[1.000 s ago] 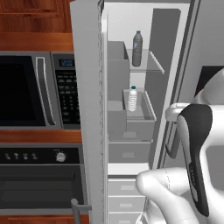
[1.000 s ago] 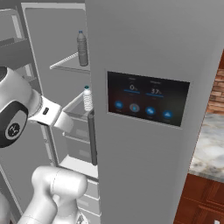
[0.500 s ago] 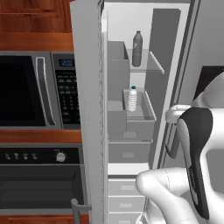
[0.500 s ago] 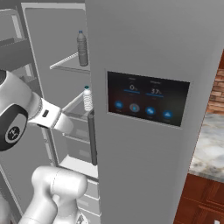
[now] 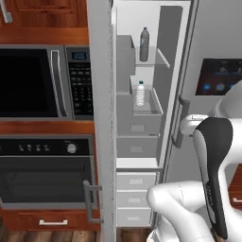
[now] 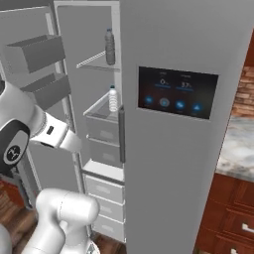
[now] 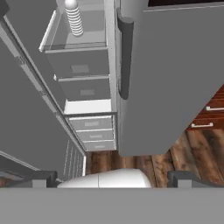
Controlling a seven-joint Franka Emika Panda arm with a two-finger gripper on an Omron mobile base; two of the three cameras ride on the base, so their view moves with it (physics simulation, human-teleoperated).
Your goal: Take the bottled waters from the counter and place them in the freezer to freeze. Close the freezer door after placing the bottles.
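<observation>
The freezer (image 5: 142, 156) stands open, and both bottled waters are inside it. The darker grey one (image 5: 144, 44) (image 6: 109, 46) stands on the glass shelf. Below it, the clear-whitish one (image 5: 140, 93) (image 6: 113, 99) (image 7: 73, 17) stands in the top grey drawer. The freezer door (image 5: 101, 118) (image 6: 37, 54) (image 7: 26, 109) is swung wide to the left. My gripper (image 7: 111, 179) is open and empty, about mid height in front of the freezer and looking down along its drawers. The marble counter (image 6: 240, 149) lies to the right of the fridge.
The other fridge door, with a dark dispenser screen (image 6: 176, 92) and a grey handle (image 7: 124, 57), is shut just right of the opening. A black microwave (image 5: 33, 82) and oven (image 5: 42, 175) sit left of the freezer door. Wood floor (image 7: 192, 153) lies below.
My arm has drawn back a little from the freezer. Both bottles and the door stay where they were.
</observation>
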